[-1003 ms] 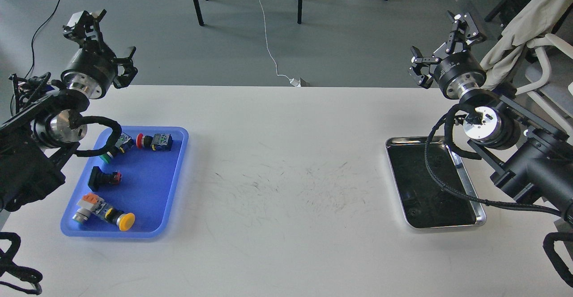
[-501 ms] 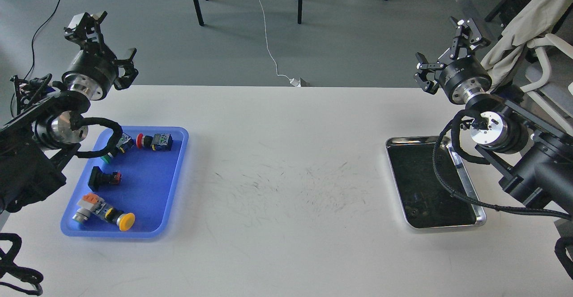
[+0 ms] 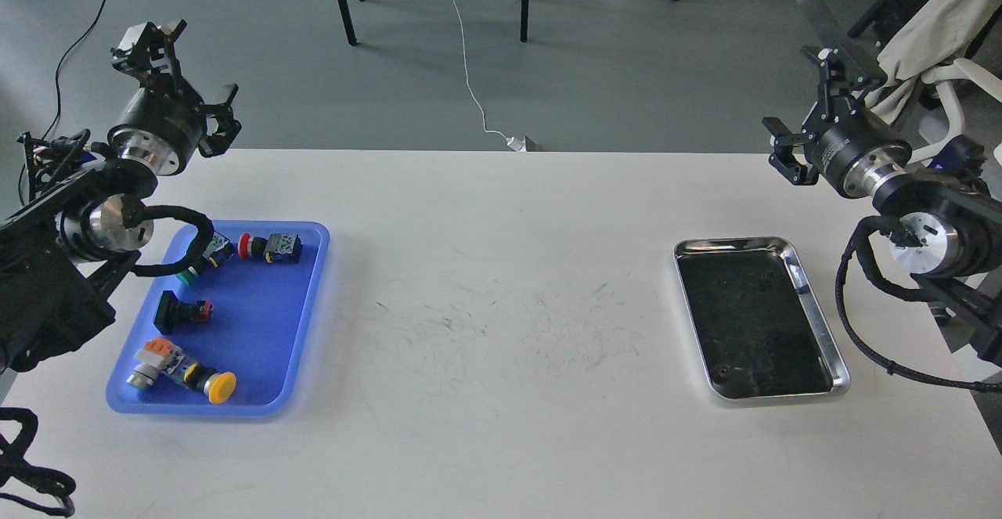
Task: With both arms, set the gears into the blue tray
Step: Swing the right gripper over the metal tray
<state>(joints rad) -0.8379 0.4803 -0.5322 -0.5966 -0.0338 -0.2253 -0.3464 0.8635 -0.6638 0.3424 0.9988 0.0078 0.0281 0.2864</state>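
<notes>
Both my black claw grippers — left [image 3: 184,73], right [image 3: 810,108] — hang spread and empty above the white table's [image 3: 501,284] far corners. No gears can be seen in the shiny steel tray [image 3: 820,331]; the rectangular blue plastic tray [image 3: 309,323] holds only push-button switches [image 3: 270,246].

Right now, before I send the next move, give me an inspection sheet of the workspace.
Surface: white table, scuffed with dark marks in the middle.
Job's things: blue tray at left, holding push-button switches; the gears cannot be made out, not even in the steel tray at right.
Clutter: nothing seen on the bare tabletop.
Grippers: left gripper open, raised beyond the table's far-left corner, empty; right gripper open, raised beyond the far-right edge, empty.
Cables: black cable loops over the blue tray's corner; another hangs beside the steel tray.
Surroundings: grey floor, white cord, table legs, draped chair.
</notes>
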